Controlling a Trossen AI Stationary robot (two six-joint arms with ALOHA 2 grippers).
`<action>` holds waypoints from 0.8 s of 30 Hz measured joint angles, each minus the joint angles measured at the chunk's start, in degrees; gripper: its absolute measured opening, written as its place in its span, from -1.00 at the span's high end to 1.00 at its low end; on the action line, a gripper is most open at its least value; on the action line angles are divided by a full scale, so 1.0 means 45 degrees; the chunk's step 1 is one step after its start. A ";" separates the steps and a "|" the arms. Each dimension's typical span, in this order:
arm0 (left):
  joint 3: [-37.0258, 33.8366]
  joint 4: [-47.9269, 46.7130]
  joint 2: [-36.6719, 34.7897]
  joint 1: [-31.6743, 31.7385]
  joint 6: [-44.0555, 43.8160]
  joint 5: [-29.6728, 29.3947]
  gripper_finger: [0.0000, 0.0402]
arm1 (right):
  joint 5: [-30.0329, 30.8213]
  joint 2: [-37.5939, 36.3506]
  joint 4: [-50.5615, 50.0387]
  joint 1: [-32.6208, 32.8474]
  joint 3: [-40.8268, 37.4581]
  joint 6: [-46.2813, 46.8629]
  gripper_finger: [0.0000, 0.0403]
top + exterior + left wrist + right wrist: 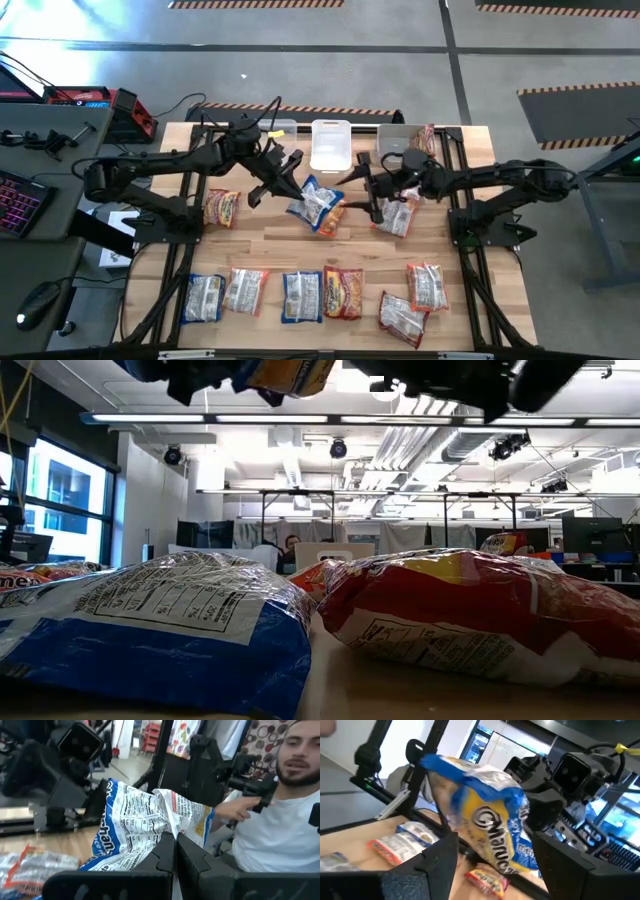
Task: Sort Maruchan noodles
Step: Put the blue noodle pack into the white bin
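The left gripper [290, 185] held a blue-and-white packet [316, 203] clamped between closed jaws, lifted just in front of the clear bin [331, 145]. "Maruchan" seemingly read across its face. The right gripper [368, 190], jaws spread, hovered beside it.

Bare table [270, 245] btwn mid pkts & near row [300, 295] = free lane. Centre blocked: both arms + raised blue packet [316, 201]. Bins [331, 143] far edge.
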 joint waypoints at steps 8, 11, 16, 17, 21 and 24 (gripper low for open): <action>0.0005 0.0900 0.0411 -0.0252 -0.0824 0.0428 1.00 | -0.2076 0.2264 -0.1519 -0.0308 0.2613 -0.0416 -0.21; 0.0005 0.0854 0.0406 -0.0257 -0.0872 0.0528 1.00 | -0.3030 0.2667 -0.1575 -0.0393 0.3063 -0.0358 -0.21; 0.0005 0.0737 0.0406 -0.0092 -0.0738 0.0549 1.00 | -0.3416 0.2595 -0.1364 -0.0288 0.3188 -0.0339 -0.21; 0.0005 0.0618 0.0406 -0.0015 -0.0607 0.0536 1.00 | -0.3416 0.2595 -0.1259 -0.0245 0.3188 -0.0319 -0.21; 0.0005 0.0444 0.0406 0.0284 -0.0292 -0.0005 1.00 | -0.3317 0.2575 -0.1018 -0.0024 0.3188 -0.0314 -0.21; 0.0005 0.0439 0.0406 0.0437 -0.0222 -0.0464 1.00 | -0.2868 0.2575 -0.0980 0.0123 0.3178 -0.0087 -0.21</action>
